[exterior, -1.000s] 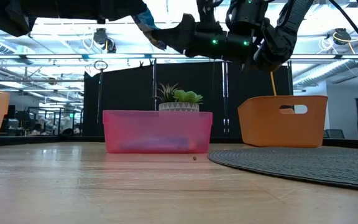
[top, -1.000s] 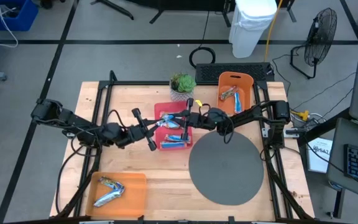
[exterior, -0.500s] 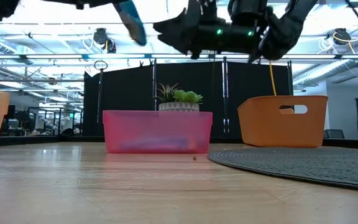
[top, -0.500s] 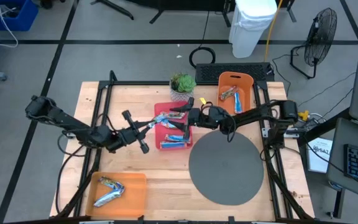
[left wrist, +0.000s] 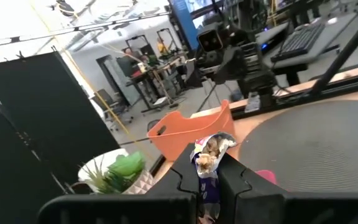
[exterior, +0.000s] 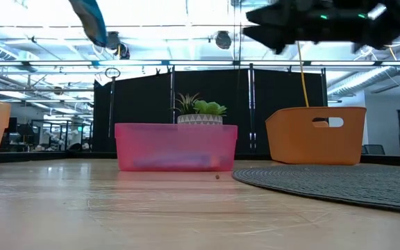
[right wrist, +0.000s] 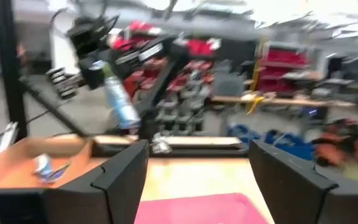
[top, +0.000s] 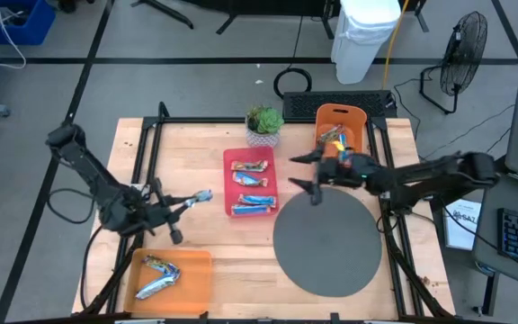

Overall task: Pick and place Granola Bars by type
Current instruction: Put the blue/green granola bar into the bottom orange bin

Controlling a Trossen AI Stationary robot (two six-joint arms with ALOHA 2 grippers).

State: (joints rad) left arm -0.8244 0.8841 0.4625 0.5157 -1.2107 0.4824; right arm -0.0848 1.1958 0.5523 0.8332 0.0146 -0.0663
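One blue-and-white granola bar (top: 199, 196) sits clamped in the left gripper (top: 185, 202), held along its body, with one end sticking out free toward the centre of the high view. It hangs in the air over bare table (top: 196, 238), left of the red tray (top: 229, 164) and above the orange tray (top: 196, 270) at the lower left of the frame, which already holds two blue-and-silver bars (top: 157, 274). In the left wrist view the wrapper (left wrist: 209, 155) pokes up between the dark fingers (left wrist: 241, 183), which pinch it along its body.

That hold is the main risk: a shiny wrapper could slide out during the swing and land on the table rather than in the lower-left tray. A release made too early, before the bar is over the tray, would likely do the same.

The right gripper (top: 311, 178) hangs with its jaws spread wide and nothing between them, at the upper rim of the round grey mat (top: 326, 252), between the red tray and the orange bin (top: 360, 117) at the upper right. Several bars (top: 252, 186) remain in the red tray, mixed brown and blue. Since they lie close together, a wide-open approach may nudge or pick up a neighbour of the wrong type.
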